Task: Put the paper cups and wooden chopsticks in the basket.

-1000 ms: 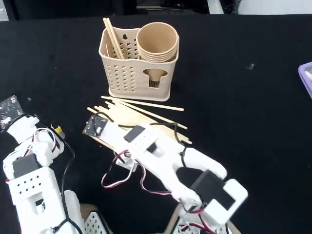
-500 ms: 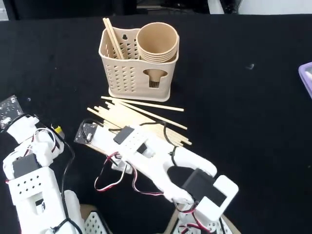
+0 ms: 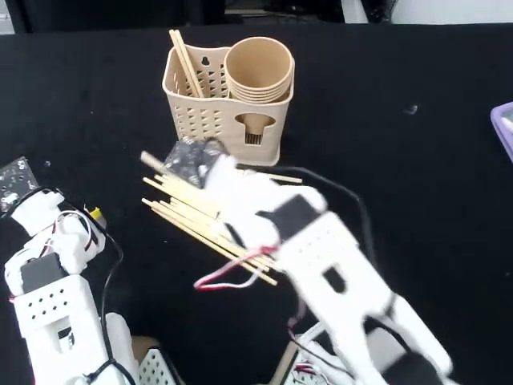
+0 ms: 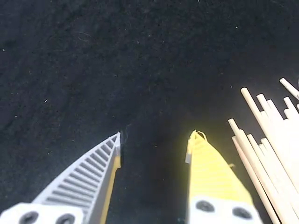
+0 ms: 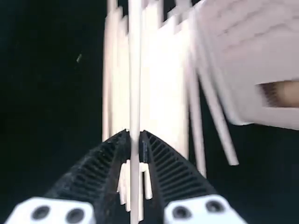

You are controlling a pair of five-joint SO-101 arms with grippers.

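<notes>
Wrist hardware [image 3: 188,159] hides the right gripper [image 5: 135,139] from above; its own camera shows the fingers closed on a single wooden chopstick [image 5: 135,70] that runs straight out along the gripper's line. The right arm [image 3: 321,265] stretches from the near edge across the loose chopsticks [image 3: 192,212], which lie slantwise on the black table [image 3: 417,200] before the basket [image 3: 210,128]. Stacked paper cups [image 3: 258,68] and two chopsticks [image 3: 184,56] stand in its compartments. The left gripper [image 4: 154,140], half open and empty, points down beside the pile's ends.
</notes>
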